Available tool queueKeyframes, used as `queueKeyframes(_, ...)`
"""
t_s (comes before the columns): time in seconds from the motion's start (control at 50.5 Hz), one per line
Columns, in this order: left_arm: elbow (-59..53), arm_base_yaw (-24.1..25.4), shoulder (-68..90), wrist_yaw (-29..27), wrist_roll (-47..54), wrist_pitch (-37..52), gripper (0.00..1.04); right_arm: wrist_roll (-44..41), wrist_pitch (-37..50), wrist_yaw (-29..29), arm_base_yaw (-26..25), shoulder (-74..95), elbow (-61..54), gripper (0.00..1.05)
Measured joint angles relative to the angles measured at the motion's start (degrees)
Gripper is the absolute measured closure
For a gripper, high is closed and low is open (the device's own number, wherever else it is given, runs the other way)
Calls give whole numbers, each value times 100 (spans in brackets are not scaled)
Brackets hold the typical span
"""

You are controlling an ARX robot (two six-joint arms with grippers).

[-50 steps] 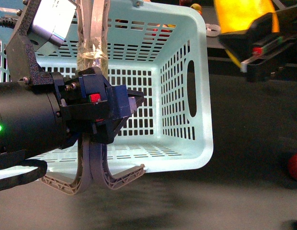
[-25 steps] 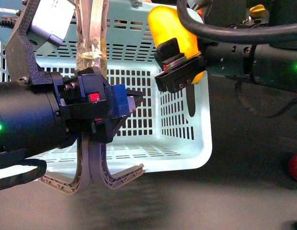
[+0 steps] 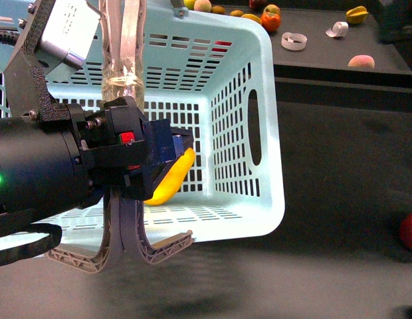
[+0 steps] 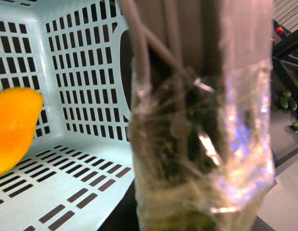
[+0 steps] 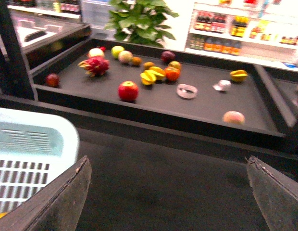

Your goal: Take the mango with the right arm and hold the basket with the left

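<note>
The pale blue basket (image 3: 259, 199) hangs from my left gripper above the dark table in the front view. My left gripper (image 3: 146, 156) is shut on its two taped brown-grey handles (image 3: 123, 73), which stand upright. The taped handles (image 4: 202, 144) fill the left wrist view. The yellow-orange mango (image 3: 171, 178) lies inside the basket, partly hidden behind my left gripper. It also shows in the left wrist view (image 4: 12, 127) against the slotted wall (image 4: 81, 72). My right gripper (image 5: 170, 192) is open and empty over the dark table beside the basket's corner (image 5: 33, 144). The right arm is mostly out of the front view.
A black shelf (image 5: 154, 103) at the back holds several fruits: a red apple (image 5: 128, 90), a dragon fruit (image 5: 93, 65), a starfruit (image 5: 239, 75), a peach (image 5: 233, 117) and a tape roll (image 5: 187, 90). Another red apple (image 3: 410, 230) lies at the table's right edge.
The right arm held the mango over the basket, then let it go and drew back mostly out of the front view. The mango now lies in the basket. The left gripper stays on the handles.
</note>
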Motion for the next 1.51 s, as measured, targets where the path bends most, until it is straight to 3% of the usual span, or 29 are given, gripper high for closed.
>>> queueKeyframes(0.238,0,-2,0,9,2,0,89,66,-1038,874,-227,-2378,-1266,8)
queueKeyframes(0.456,0,-2,0,94,-7,0,89,249,-2717,2251,7,-4791,-1943,8)
queueKeyframes(0.634,0,-13,0,66,9,0,89,367,-2846,2406,42,-5235,-1978,8)
queueKeyframes(0.694,0,-11,0,48,7,0,89,398,-2771,1056,-293,-5407,-2109,20)
queueKeyframes(0.773,0,-2,0,33,11,0,89,402,-2796,144,-522,-5633,-2234,32)
queueKeyframes(0.912,0,-2,0,50,11,0,89,407,-2920,-317,-754,-5965,-2391,57)
queueKeyframes(0.971,0,-2,0,52,4,0,89,409,-3042,-817,-1147,-6122,-2468,69)
queueKeyframes(1.13,0,-9,0,63,13,0,89,409,-3268,-916,-1408,-6518,-2608,103)
queueKeyframes(1.506,0,-9,0,50,11,0,89,411,-3530,-918,-1414,-7097,-2887,103)
